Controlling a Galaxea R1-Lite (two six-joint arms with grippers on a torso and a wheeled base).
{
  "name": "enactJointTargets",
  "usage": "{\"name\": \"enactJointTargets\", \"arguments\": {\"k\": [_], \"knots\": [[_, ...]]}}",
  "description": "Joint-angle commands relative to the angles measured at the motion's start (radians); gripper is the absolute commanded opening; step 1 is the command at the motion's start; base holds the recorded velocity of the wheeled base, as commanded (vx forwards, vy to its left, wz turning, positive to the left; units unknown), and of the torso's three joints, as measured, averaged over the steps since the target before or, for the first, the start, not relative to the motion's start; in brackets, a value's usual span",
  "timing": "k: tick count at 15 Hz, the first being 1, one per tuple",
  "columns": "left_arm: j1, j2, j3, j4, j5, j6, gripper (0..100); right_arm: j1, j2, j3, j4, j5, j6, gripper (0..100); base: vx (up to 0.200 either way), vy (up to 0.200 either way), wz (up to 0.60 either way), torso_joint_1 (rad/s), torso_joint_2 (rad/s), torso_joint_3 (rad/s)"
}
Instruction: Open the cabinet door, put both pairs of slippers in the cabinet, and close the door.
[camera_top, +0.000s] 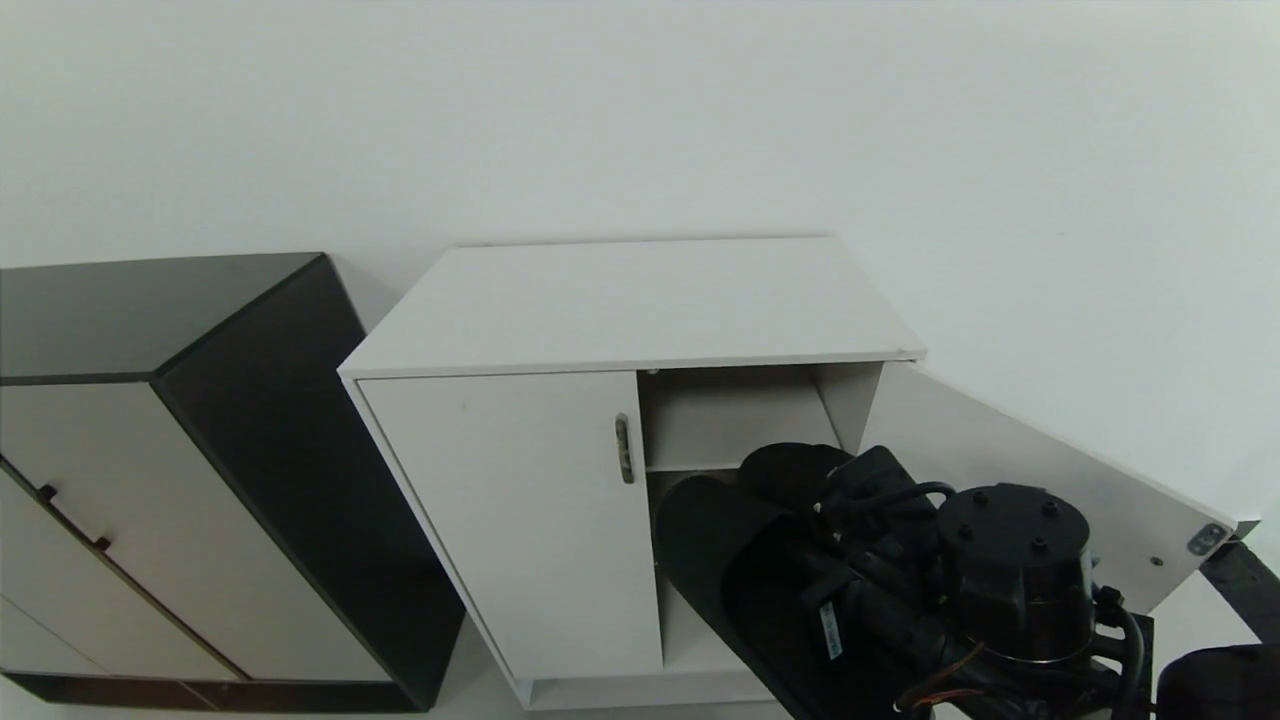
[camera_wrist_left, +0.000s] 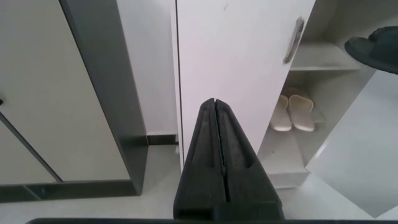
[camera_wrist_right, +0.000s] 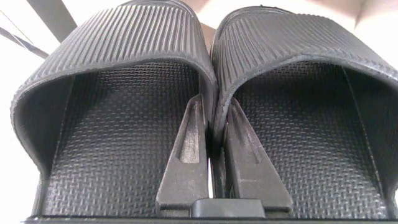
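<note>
The white cabinet (camera_top: 640, 300) has its right door (camera_top: 1000, 460) swung open and its left door (camera_top: 510, 510) closed. My right gripper (camera_wrist_right: 213, 109) is shut on a pair of black slippers (camera_wrist_right: 124, 81), its fingers pinching their two adjoining inner walls. The black slippers (camera_top: 720, 540) hang in front of the open right compartment, at about lower-shelf height. A pair of white slippers (camera_wrist_left: 293, 112) lies on the cabinet's lower shelf. My left gripper (camera_wrist_left: 216, 109) is shut and holds nothing, low in front of the closed left door.
A black-and-white cabinet (camera_top: 200, 440) stands on the left, close beside the white one. The upper shelf (camera_top: 735, 415) in the open compartment is bare. A plain white wall (camera_top: 700, 120) rises behind both cabinets.
</note>
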Motion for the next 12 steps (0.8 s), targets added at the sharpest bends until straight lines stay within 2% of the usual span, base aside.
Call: {"name": "enactJointTargets", "arguments": {"k": [1, 12], "knots": [[0.000, 0.000, 0.000, 0.000, 0.001, -0.001, 0, 0.000, 0.003, 0.002, 0.000, 0.000, 0.000, 0, 0.000, 0.000, 0.00, -0.222, 0.54, 0.315], [0.000, 0.000, 0.000, 0.000, 0.001, -0.001, 0, 0.002, 0.028, 0.006, -0.011, 0.000, -0.001, 0, 0.000, 0.000, 0.00, -0.175, 0.49, 0.319]]}}
